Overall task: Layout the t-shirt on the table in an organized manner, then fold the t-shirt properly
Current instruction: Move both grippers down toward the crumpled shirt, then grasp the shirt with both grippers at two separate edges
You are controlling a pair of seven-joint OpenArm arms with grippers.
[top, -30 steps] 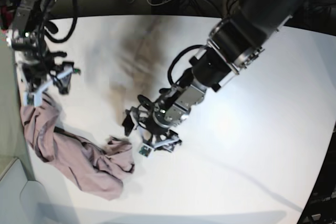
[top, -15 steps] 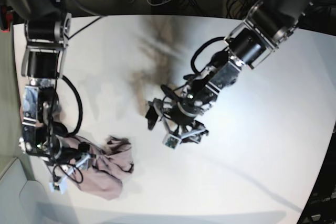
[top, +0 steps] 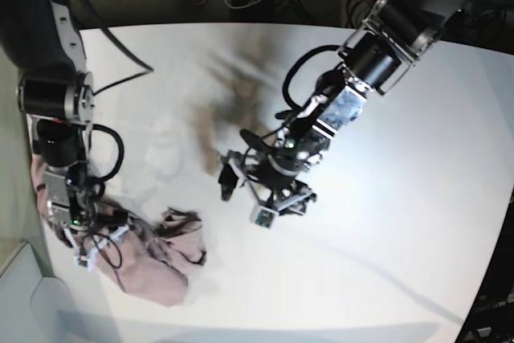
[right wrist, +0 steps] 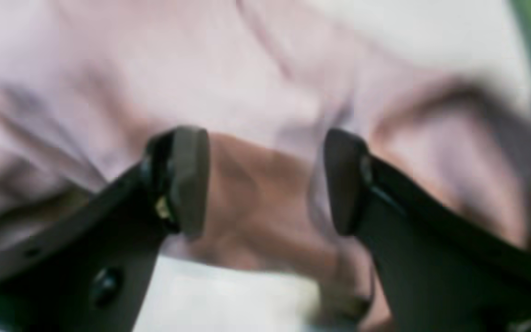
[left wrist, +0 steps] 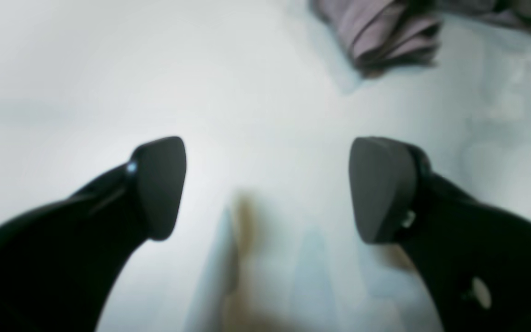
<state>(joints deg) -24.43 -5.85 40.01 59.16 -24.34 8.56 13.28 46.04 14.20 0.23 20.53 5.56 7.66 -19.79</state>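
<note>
A: Pink t-shirt (top: pixel 152 259) bunched in a heap at the near left corner of the table (top: pixel 385 263), one end trailing toward the left edge. Nowhere near laid out yet.

B: Right gripper (top: pixel 95 240) down over the left end of the heap, jaws spread wide, nothing clamped. Cloth filling the wrist view right under the pads (right wrist: pixel 191 180).

A: Left gripper (top: pixel 273 202) also gaping and empty, hovering above bare white table well to the right of the shirt. Only a rumpled corner of cloth (left wrist: pixel 385 37) at the far edge of its wrist view.

B: Main risk, probably: closing on a thick fold and catching several layers at once. Then lifting the whole wad instead of one edge, with no spreading gained.

A: Another one: shirt so close to the left rim. A sideways drag likely to spill it off the table.

B: Also possible: pinching too shallow and slipping off the soft fabric. Or pressing the pads into the tabletop under a thin layer.

A: And with one end only held, a twist along the body. Hard to tell collar from hem in that heap; blurred in both wrist views.
</note>
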